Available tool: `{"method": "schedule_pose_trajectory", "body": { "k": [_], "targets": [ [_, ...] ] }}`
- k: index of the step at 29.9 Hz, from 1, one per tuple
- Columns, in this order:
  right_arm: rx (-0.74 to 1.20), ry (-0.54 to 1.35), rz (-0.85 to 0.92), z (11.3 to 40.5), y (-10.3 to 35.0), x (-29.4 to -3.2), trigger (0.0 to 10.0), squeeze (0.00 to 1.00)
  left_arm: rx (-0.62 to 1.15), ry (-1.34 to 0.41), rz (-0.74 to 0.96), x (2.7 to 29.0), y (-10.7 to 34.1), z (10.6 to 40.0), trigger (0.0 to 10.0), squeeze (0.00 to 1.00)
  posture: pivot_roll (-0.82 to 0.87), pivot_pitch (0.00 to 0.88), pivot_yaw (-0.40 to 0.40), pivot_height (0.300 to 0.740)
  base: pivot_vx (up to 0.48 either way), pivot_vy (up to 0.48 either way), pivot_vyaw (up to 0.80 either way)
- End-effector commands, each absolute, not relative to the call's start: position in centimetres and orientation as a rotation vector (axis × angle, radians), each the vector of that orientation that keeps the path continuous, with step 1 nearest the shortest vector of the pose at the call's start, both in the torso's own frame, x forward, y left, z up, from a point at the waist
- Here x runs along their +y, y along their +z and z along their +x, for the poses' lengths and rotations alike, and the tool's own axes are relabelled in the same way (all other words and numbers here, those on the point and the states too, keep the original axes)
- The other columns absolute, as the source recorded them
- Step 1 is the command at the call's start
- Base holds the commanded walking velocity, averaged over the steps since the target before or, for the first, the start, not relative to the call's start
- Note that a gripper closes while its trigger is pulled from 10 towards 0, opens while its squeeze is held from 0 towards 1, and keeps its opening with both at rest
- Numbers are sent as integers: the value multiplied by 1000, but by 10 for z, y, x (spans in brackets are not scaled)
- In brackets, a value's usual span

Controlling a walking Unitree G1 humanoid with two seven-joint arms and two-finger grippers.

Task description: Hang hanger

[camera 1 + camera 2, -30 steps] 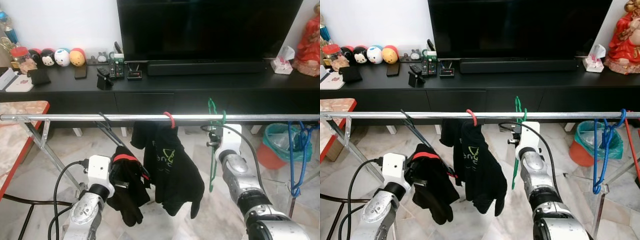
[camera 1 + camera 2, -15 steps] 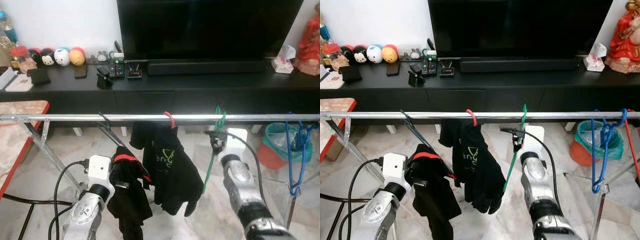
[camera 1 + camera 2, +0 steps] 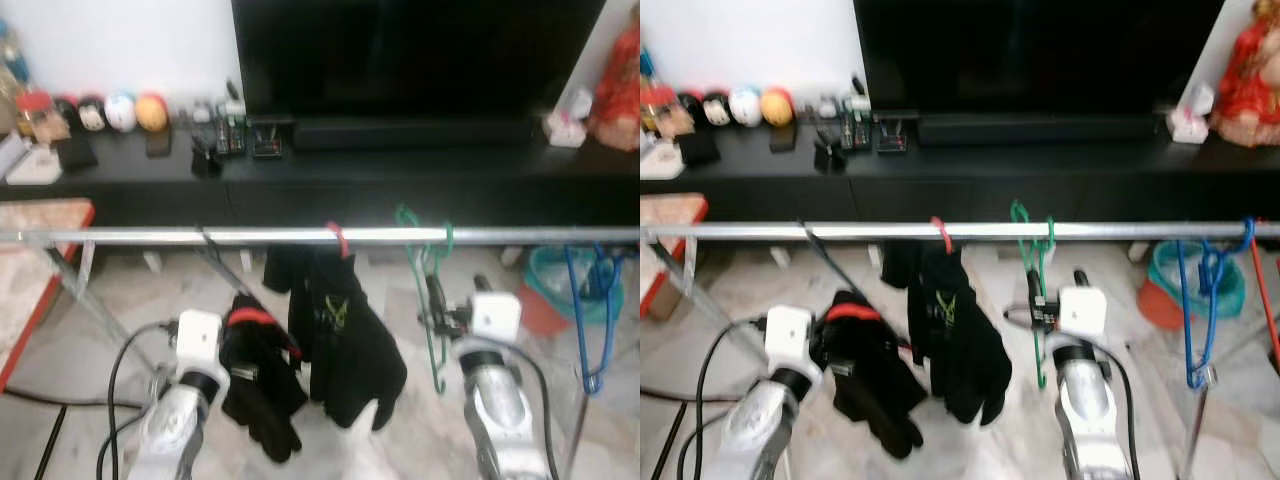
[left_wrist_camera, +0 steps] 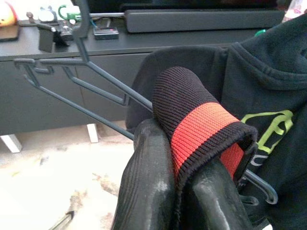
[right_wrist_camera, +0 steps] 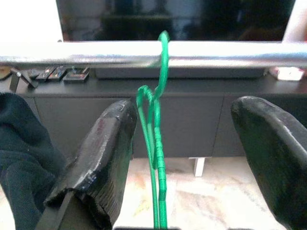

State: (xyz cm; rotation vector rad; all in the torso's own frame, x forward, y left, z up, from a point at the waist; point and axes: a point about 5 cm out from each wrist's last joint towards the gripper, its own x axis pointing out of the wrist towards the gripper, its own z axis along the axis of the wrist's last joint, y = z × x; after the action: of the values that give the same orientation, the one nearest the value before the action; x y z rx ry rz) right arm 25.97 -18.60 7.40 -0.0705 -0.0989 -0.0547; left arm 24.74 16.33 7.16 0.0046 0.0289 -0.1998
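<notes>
Green hanger (image 5: 156,139) hangs on the silver rail (image 3: 300,236).
Right pincer (image 5: 192,158) is open beside it; left pincer (image 4: 184,191) grips a black-and-red cuff (image 4: 201,120) above the marble floor (image 3: 120,300).

Metal rail (image 3: 150,237) with hangers on it

A green hanger (image 3: 432,300), a black garment (image 3: 345,335) and blue hangers (image 3: 592,310) hang from the rail.

R gripper (image 5: 180,158) released green hanger (image 3: 432,290), apparently backed off.
</notes>
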Motion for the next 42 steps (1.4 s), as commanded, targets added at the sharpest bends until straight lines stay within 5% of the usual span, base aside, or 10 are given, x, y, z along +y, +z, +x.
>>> {"method": "schedule_pose_trajectory", "body": {
  "k": [1, 42],
  "targets": [
    [-110, -52, -88, 255, 80, -185, 10000, 0, -28, -167, 12, 170, 83, 246, 10000, 0, -49, 0, -6, 740, 0, 0, 0],
    [-35, -64, -74, 254, 78, -180, 10000, 0, -27, -141, -26, 168, 83, 233, 10000, 0, -37, 0, -8, 740, -191, 0, 0]
  ]
}}
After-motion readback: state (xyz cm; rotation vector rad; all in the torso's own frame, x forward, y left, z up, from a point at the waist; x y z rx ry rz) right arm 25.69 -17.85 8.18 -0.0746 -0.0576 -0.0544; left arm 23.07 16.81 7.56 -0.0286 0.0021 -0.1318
